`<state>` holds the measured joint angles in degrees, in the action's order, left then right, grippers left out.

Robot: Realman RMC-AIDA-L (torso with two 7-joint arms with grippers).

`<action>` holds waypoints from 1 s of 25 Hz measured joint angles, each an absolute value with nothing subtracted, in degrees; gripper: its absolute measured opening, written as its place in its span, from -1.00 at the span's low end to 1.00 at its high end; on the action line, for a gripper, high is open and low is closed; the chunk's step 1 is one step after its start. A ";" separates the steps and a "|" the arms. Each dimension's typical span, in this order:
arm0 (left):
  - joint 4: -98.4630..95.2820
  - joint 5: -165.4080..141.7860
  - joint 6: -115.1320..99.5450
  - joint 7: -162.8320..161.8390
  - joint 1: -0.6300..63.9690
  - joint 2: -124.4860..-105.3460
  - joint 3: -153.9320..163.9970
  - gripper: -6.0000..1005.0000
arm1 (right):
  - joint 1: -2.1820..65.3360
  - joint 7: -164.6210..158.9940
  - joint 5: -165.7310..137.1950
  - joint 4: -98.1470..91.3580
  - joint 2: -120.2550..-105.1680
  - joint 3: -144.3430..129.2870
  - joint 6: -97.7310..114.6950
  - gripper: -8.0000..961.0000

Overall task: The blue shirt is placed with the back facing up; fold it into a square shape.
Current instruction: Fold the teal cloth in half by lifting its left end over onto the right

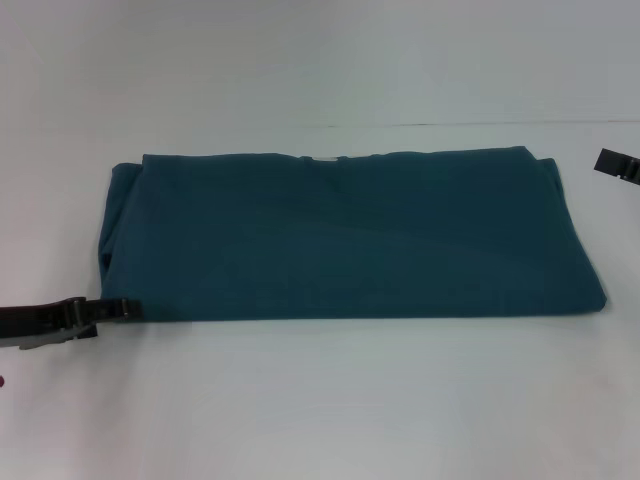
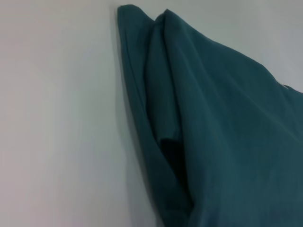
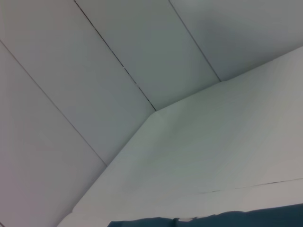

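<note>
We see one blue shirt (image 1: 345, 235) lying mid-table (image 1: 320, 400) as a wide folded band (plain side up). The left gripper (image 1: 118, 309) reaches in level from nine o'clock, its tip meeting the shirt's near-left corner; we cannot tell how its jaws stand. The right gripper (image 1: 618, 165) shows only an edge at three o'clock, clear of the cloth, jaws likewise unreadable.

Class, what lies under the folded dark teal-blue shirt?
Under the dark teal-blue fabric shirt only the white table shows around its edges. Its underside, and anything beneath it, is covered. The left gripper touches its near corner.
</note>
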<state>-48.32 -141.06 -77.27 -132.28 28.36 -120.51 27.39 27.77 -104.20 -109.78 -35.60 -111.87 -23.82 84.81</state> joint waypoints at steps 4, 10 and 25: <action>-48.09 -141.06 -76.75 -132.77 28.75 -120.50 28.71 0.76 | 27.73 -104.22 -109.79 -35.60 -111.87 -23.82 84.80 0.47; -47.21 -141.05 -75.57 -133.18 29.80 -120.65 29.97 0.75 | 27.51 -104.23 -109.72 -35.60 -111.87 -23.82 84.78 0.47; -46.66 -140.91 -74.30 -133.24 31.73 -120.69 30.06 0.72 | 27.24 -104.23 -109.68 -35.59 -111.87 -23.66 84.62 0.47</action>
